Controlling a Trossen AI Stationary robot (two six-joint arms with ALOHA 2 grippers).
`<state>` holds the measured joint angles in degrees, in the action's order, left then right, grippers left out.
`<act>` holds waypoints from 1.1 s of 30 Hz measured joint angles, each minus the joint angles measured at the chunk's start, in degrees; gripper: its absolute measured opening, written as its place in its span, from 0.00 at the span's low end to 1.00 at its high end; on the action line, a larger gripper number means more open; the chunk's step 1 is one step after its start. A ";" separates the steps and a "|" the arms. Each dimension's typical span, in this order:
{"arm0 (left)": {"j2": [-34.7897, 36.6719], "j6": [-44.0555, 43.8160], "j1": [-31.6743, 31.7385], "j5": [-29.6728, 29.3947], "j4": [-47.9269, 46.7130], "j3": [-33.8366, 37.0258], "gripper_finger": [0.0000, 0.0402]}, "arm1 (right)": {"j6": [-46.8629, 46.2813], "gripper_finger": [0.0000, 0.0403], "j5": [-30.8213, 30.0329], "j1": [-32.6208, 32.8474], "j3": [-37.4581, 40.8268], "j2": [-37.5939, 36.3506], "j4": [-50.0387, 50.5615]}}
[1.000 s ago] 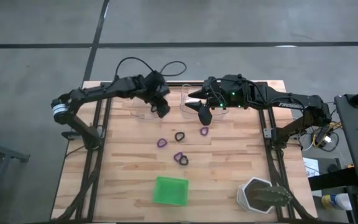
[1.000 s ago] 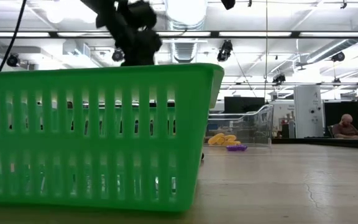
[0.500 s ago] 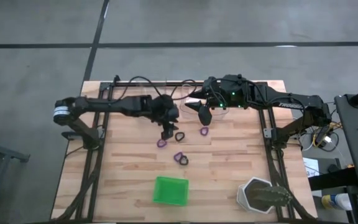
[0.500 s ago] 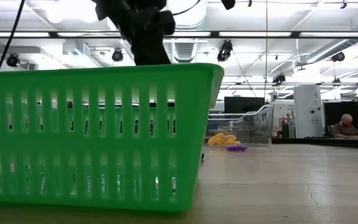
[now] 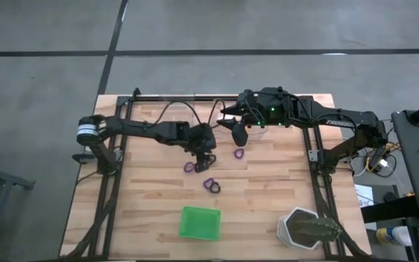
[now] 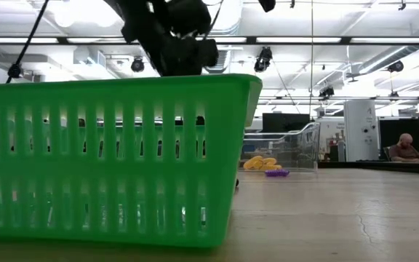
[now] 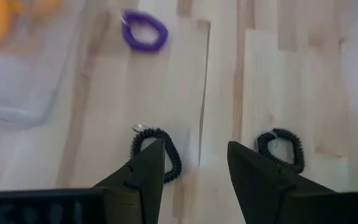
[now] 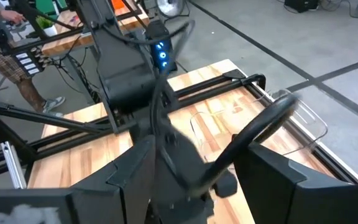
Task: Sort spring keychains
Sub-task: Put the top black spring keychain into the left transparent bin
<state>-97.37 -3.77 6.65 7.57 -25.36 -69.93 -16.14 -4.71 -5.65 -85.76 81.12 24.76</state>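
You get even, soft overhead light with faint shadows on the desk (image 5: 151,196). In the low view, ceiling lights (image 6: 217,11) glare white. The left wrist view smears with blur; the green basket (image 6: 115,156) is just a soft sliver at its right edge.

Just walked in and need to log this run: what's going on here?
The left end effector is open and low over the table, one finger beside a black spring keychain, nothing gripped yet. Another black keychain and a purple one lie loose nearby. The right end effector is open and waits near the table's far edge. The green tray sits at the near edge.
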 joint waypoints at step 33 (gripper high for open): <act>-11.97 0.11 -0.54 -2.59 1.87 1.58 0.33 | 0.33 0.51 0.17 0.02 0.50 -0.04 0.15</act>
<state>-109.34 -3.65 6.11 4.98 -23.50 -68.35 -15.81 -4.54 -5.63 -85.25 81.08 24.91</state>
